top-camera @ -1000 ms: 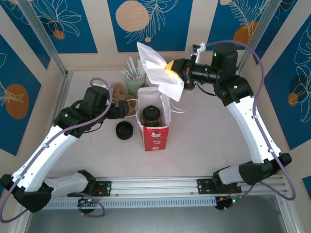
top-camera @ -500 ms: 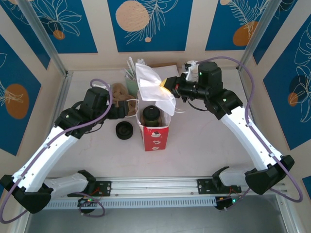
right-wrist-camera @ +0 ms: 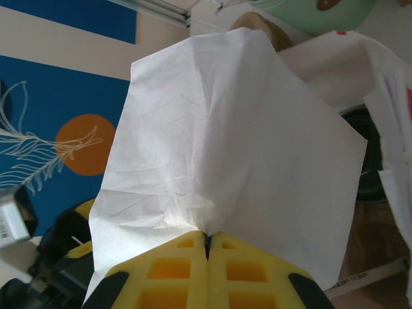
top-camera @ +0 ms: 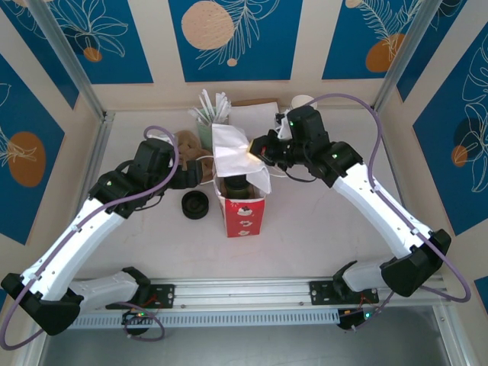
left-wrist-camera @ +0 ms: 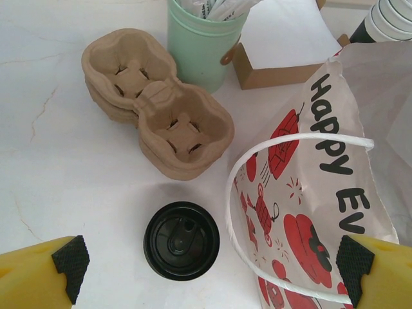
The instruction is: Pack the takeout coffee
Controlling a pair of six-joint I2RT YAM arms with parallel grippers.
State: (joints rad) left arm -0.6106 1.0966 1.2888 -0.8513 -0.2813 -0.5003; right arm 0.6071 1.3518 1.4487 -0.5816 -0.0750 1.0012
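Napkin poised over the bagged coffee

The left gripper (left-wrist-camera: 211,261) hangs wide open at the paper bag (top-camera: 244,215), probably to steady it. The takeout coffee (top-camera: 239,183) stands inside. The right gripper (right-wrist-camera: 207,248) pinches a white napkin (right-wrist-camera: 225,141) above the bag's mouth, apparently as the next item in.

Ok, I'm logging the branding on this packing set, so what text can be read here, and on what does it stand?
"Happy Ev": black letters on the side of the paper bag; the rest is out of sight.
Print on the white wrappers in the green cup: too small to read.
Marks on the bag's red front, top view: too small to read.
White napkin in the right gripper: no print.
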